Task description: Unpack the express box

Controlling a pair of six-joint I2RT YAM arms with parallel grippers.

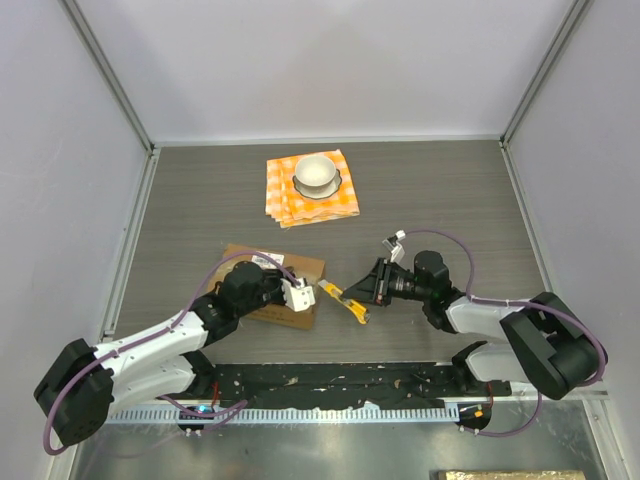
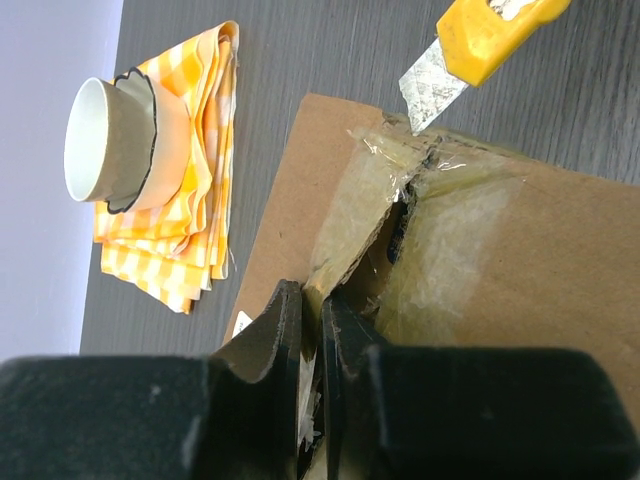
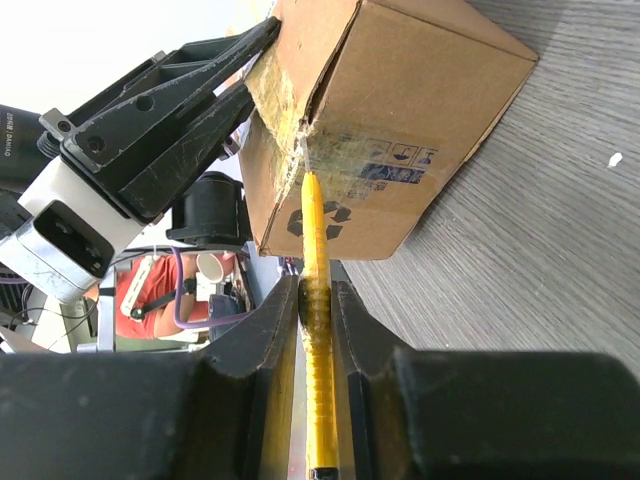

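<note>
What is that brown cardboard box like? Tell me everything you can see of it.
The box is a brown cardboard carton lying on the dark table. Glossy tape covers its seam, split into a dark gap at one end. One side bears a printed recycling symbol and handling marks. The left gripper pinches its taped edge, and the blade of the yellow utility knife, held by the right gripper, touches the tape.

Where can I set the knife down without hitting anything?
Bare table lies right of the napkin stack, beyond the right hand, and left of the stack. Front middle is crowded: left hand, express box and knife meet there.
</note>
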